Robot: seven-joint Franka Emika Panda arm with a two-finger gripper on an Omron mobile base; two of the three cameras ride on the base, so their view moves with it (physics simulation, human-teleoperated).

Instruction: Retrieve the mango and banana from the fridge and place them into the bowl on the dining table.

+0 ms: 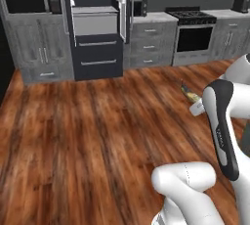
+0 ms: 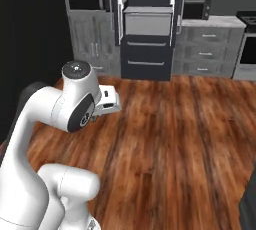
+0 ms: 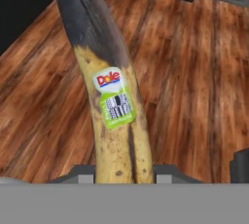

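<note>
One fruit is showing up close in the hand view: the banana [image 3: 113,116], yellow with a blackened far end and a Dole sticker [image 3: 113,99] on its side, is running up from the bottom of that view, its near end sitting between the dark finger pieces of the gripper [image 3: 120,175]. The gripper is pinching the banana, which is hanging over the wooden floor [image 3: 194,86].

From the left base view, the banana's tip [image 1: 188,92] is poking out past the white hand, well above the floorboards, with the arm's dark-jointed forearm [image 1: 222,126] rising at the right. From the right base view the white hand [image 2: 107,100] is sitting just beyond the arm's elbow, and the fruit itself cannot be made out there.

Across the room the fridge [image 1: 95,23] is standing with its upper doors swung open, light shelves showing inside and two dark drawers [image 1: 97,55] below. Grey cabinets [image 1: 36,48] are flanking it, and a stove [image 1: 193,33] is standing further to the right against the back wall.
</note>
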